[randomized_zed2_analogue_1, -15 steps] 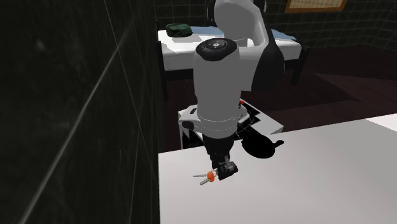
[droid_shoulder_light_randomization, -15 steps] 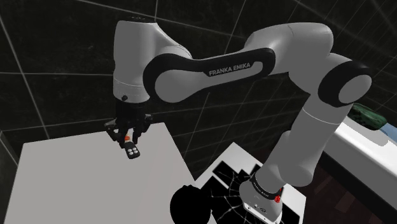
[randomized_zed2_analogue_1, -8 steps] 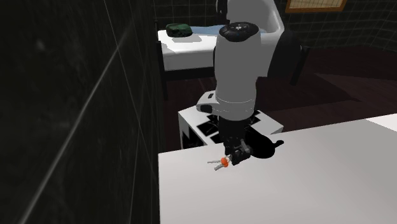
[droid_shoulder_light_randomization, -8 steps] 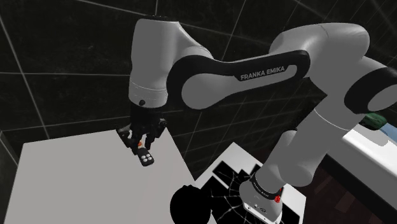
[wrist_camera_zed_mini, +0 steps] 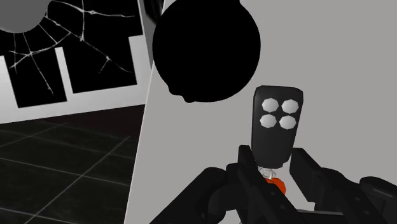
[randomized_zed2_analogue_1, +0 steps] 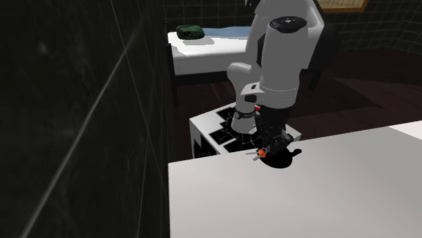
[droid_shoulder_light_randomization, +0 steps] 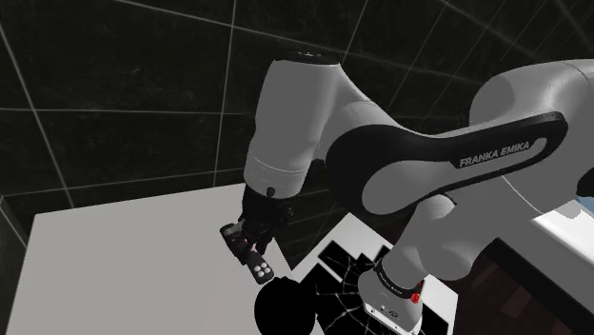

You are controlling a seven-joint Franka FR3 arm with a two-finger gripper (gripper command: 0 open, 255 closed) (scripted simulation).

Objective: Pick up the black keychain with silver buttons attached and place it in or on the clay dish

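Observation:
My black gripper [wrist_camera_zed_mini: 273, 173] is shut on the keychain, a black fob [wrist_camera_zed_mini: 277, 124] with several silver buttons and an orange ring at its clasped end. The fob hangs out past the fingertips [wrist_camera_zed_mini: 251, 162], just beside the dish [wrist_camera_zed_mini: 207, 51], which is drawn as a round pure-black shape at the table's edge. In the shoulder view the gripper [droid_shoulder_light_randomization: 254, 246] holds the fob [droid_shoulder_light_randomization: 260, 272] slightly above the dish [droid_shoulder_light_randomization: 286, 306]. In the second exterior view the gripper [randomized_zed2_analogue_1: 268, 147] hangs over the dish [randomized_zed2_analogue_1: 280, 157], with small keys [randomized_zed2_analogue_1: 254, 155] sticking out sideways.
The grey table [droid_shoulder_light_randomization: 124, 266] stretches toward the shoulder view's left. The stand [droid_shoulder_light_randomization: 347, 257], white with black cracked panels, sits right beside the table edge near the dish. A white bed [randomized_zed2_analogue_1: 203, 46] with a green bundle [randomized_zed2_analogue_1: 191, 31] stands behind. Dark tiled walls surround.
The arm has swung toward the shoulder view's right and lower, carrying the keychain from the middle of the table's far side to the dish at the table edge. Grip unchanged.

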